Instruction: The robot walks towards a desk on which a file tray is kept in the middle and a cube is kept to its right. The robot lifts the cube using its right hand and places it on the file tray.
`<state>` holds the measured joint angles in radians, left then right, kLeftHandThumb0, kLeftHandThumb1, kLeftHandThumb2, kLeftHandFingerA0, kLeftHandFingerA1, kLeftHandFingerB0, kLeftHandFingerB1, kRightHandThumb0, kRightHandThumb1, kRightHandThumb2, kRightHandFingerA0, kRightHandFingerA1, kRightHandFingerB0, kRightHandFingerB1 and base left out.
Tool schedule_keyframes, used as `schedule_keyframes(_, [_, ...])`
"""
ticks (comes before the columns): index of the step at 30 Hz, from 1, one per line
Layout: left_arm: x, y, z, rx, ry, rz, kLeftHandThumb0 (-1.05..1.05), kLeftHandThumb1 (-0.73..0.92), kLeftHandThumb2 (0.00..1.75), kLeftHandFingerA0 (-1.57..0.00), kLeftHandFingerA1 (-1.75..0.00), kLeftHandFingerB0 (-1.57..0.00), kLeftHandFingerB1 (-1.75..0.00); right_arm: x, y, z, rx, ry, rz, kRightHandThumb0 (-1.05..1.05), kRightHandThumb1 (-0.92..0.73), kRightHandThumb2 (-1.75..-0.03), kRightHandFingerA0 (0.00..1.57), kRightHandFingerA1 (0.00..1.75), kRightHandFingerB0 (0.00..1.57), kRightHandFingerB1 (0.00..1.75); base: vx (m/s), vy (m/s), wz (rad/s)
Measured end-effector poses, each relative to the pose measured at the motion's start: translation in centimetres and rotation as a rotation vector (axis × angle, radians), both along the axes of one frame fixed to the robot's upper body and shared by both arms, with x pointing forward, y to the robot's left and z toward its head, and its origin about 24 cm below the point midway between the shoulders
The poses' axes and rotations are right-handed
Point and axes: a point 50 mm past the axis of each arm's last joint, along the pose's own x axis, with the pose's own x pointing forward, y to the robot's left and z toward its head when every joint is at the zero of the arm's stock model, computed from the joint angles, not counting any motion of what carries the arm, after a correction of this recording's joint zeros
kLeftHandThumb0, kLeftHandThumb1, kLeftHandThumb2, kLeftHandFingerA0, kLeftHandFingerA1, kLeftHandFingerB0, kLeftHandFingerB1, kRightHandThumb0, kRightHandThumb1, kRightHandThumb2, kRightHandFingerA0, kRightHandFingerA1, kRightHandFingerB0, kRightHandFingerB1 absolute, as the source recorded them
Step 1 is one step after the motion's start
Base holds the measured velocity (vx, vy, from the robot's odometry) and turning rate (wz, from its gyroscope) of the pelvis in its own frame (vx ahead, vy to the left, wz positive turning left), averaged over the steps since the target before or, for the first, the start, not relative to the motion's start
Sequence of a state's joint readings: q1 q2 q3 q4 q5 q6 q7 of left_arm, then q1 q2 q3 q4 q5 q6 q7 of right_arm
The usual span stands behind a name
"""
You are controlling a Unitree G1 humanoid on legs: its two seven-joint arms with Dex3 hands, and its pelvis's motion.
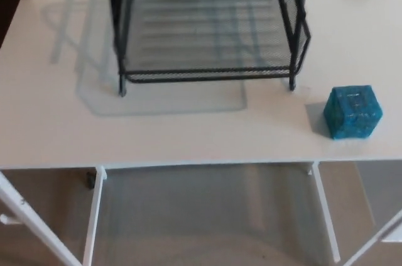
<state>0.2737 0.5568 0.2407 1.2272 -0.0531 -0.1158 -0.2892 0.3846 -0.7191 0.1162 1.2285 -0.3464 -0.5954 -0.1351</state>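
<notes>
One blue cube [353, 112] sits right of the tray [207, 76]; no robot hand shows, so its state is unknown.
Probably light and stiff; take it by two opposite flat sides.

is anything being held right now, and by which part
Nothing shows as held: neither hand is in view, and the blue cube sits free on the desk.

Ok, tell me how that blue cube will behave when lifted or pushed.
The blue cube rests on a flat face, so it will probably slide rather than roll on the smooth white desk. Its flat sides look easy to pinch. Its mottled surface hints at foam, so perhaps light, though that is uncertain.
</notes>
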Motion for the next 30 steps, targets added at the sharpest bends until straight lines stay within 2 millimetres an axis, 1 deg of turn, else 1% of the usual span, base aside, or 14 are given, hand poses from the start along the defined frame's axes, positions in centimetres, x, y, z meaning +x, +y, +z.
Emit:
schedule_keyframes(1, [0.0,0.0,0.0,0.000,0.001,0.002,-0.61,-0.42,1.41,-0.36,-1.32,-0.40,-1.29,0.0,0.0,0.0,0.000,-0.001,0.001,-0.74,-0.50,-0.90,0.31,0.61,0.10,0.48,0.11,-0.093,-0.04])
schedule_keyframes(2, [0.0,0.0,0.0,0.002,0.001,0.003,-0.61,-0.42,1.41,-0.36,-1.32,-0.40,-1.29,0.1,0.0,0.0,0.001,-0.002,0.002,-0.74,-0.50,-0.90,0.31,0.61,0.10,0.48,0.10,-0.087,-0.05])
schedule_keyframes(3, [0.0,0.0,0.0,0.004,0.002,0.004,-0.78,-0.31,1.75,-0.23,-1.43,-0.24,-1.38,0.1,0.0,0.0,0.001,-0.002,0.002,-0.74,-0.50,-0.90,0.31,0.61,0.10,0.48,0.08,-0.027,-0.05])
schedule_keyframes(5, [-0.2,0.0,0.0,0.004,0.005,0.006,-0.76,-0.24,1.75,-0.18,-1.37,-0.19,-1.31,0.1,0.0,0.0,0.001,-0.002,0.003,-0.74,-0.50,-0.90,0.31,0.61,0.10,0.48,0.07,0.005,-0.14])
schedule_keyframes(6, [-0.4,0.0,0.0,0.004,0.010,0.007,-0.59,0.05,1.75,-0.03,-1.15,-0.04,-1.10,0.1,0.0,0.0,0.000,-0.001,0.003,-0.74,-0.50,-0.90,0.31,0.61,0.10,0.48,0.02,0.059,-0.13])
schedule_keyframes(7, [-0.5,0.0,0.0,0.004,0.010,0.008,-0.79,-0.32,1.75,-0.19,-1.41,-0.20,-1.35,0.1,0.0,0.0,0.001,0.001,0.003,-0.74,-0.50,-0.90,0.31,0.61,0.10,0.48,0.07,0.097,-0.13])
schedule_keyframes(8, [-0.5,0.0,0.0,0.004,0.009,0.009,-0.64,-0.41,1.40,-0.41,-1.31,-0.41,-1.27,0.1,0.0,0.0,0.001,0.002,0.003,-0.74,-0.50,-0.90,0.31,0.61,0.10,0.48,0.09,0.104,-0.09])
schedule_keyframes(15, [-0.4,0.5,0.4,0.020,-0.004,0.026,-0.52,-0.44,1.25,-0.47,-1.24,-0.49,-1.21,0.1,0.2,-0.2,0.006,0.003,0.007,-0.74,-0.50,-0.90,0.31,0.61,0.10,0.48,0.20,0.142,-0.02])
schedule_keyframes(19, [-0.7,0.5,0.4,0.019,-0.002,0.037,-0.42,-0.51,1.03,-0.73,-1.27,-0.76,-1.25,0.2,0.2,-0.2,0.007,0.004,0.010,-0.74,-0.50,-0.90,0.31,0.61,0.10,0.48,0.05,0.011,0.08])
schedule_keyframes(21, [-0.8,0.5,0.4,0.018,0.002,0.045,-0.46,-0.48,1.09,-0.66,-1.27,-0.69,-1.25,0.2,0.2,-0.2,0.007,0.004,0.011,-0.74,-0.50,-0.90,0.31,0.61,0.10,0.48,0.02,-0.022,0.04])
schedule_keyframes(22, [-0.9,0.5,0.4,0.018,0.005,0.047,-0.64,-0.35,1.45,-0.29,-1.26,-0.31,-1.22,0.3,0.2,-0.2,0.008,0.004,0.013,-0.74,-0.50,-0.90,0.31,0.61,0.10,0.48,0.00,0.000,0.00])
schedule_keyframes(27, [-1.1,0.5,0.4,0.017,0.009,0.046,-0.58,-0.41,1.42,-0.37,-1.29,-0.38,-1.24,0.6,0.5,-0.5,0.017,0.001,0.022,-0.74,-0.50,-0.90,0.31,0.61,0.10,0.48,0.08,-0.138,-0.04])
schedule_keyframes(28, [-1.0,0.4,0.3,0.015,0.007,0.044,-0.62,-0.29,1.75,-0.22,-1.37,-0.26,-1.32,0.8,0.3,-0.3,0.009,-0.002,0.023,-0.74,-0.50,-0.90,0.31,0.61,0.10,0.48,0.15,-0.126,0.05])
schedule_keyframes(30, [-1.0,0.4,0.3,0.013,0.004,0.044,-0.55,-0.28,1.75,-0.22,-1.32,-0.25,-1.26,0.8,0.2,-0.2,0.004,0.001,0.021,-0.74,-0.50,-0.90,0.31,0.61,0.10,0.48,0.05,-0.123,-0.05])
